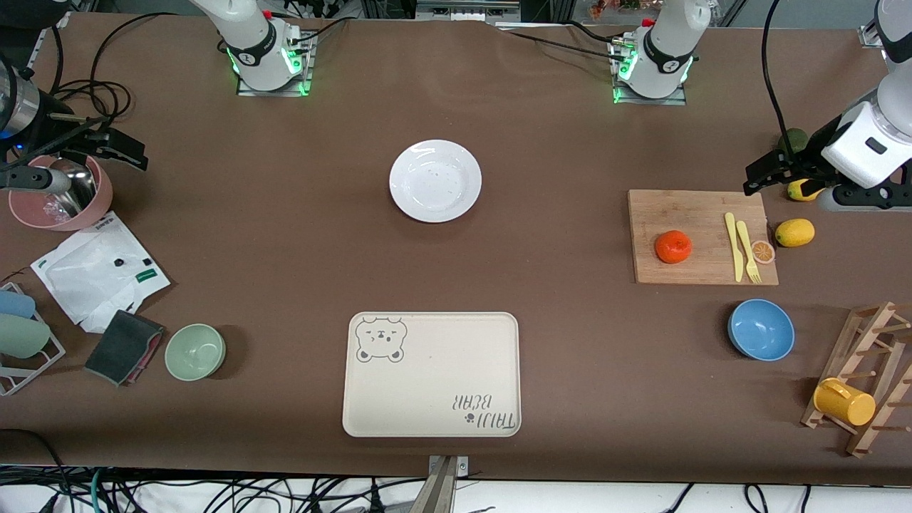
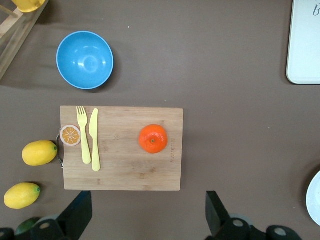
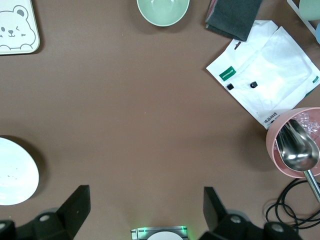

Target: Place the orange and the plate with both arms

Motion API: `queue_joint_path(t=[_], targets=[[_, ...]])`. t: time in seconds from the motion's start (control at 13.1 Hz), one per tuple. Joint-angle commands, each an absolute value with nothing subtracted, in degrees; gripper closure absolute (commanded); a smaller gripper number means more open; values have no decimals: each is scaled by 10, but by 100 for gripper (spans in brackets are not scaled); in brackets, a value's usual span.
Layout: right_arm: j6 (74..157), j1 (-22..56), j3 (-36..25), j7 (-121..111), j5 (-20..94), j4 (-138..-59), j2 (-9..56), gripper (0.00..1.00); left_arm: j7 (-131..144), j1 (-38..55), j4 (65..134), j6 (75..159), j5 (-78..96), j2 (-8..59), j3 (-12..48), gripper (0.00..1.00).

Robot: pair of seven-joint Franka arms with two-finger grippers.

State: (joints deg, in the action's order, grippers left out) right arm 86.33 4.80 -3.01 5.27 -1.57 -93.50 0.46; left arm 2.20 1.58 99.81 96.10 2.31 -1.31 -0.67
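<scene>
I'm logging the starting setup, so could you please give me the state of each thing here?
orange: whole, resting on the cutting board
plate: empty, flat on the table
tray: empty
blue bowl: upright, empty
left pincer: open, holding nothing
right pincer: open, holding nothing

table: brown cloth cover | floor edge: tangled cables | light: even, soft shadows

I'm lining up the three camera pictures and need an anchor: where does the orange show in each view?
Front view: the orange lies on the wooden cutting board, toward the left arm's end of the table.
Left wrist view: the orange lies on the right part of the board.
Right wrist view: not in it.
Shared landmark: the white plate, seen in all three views.
</scene>
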Motion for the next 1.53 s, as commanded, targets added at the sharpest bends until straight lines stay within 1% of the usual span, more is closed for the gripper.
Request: queue_joint_path(t=[0.0, 0.99, 1.45], targets=[[854, 50, -31, 54, -18, -921, 10, 0, 32, 17, 984, 948, 8, -17, -4, 0], [853, 49, -31, 47, -14, -922, 10, 0, 33, 18, 985, 948, 8, -8, -1, 0], [853, 49, -31, 47, -14, -922, 10, 0, 29, 21, 988, 954, 7, 39, 0, 0]])
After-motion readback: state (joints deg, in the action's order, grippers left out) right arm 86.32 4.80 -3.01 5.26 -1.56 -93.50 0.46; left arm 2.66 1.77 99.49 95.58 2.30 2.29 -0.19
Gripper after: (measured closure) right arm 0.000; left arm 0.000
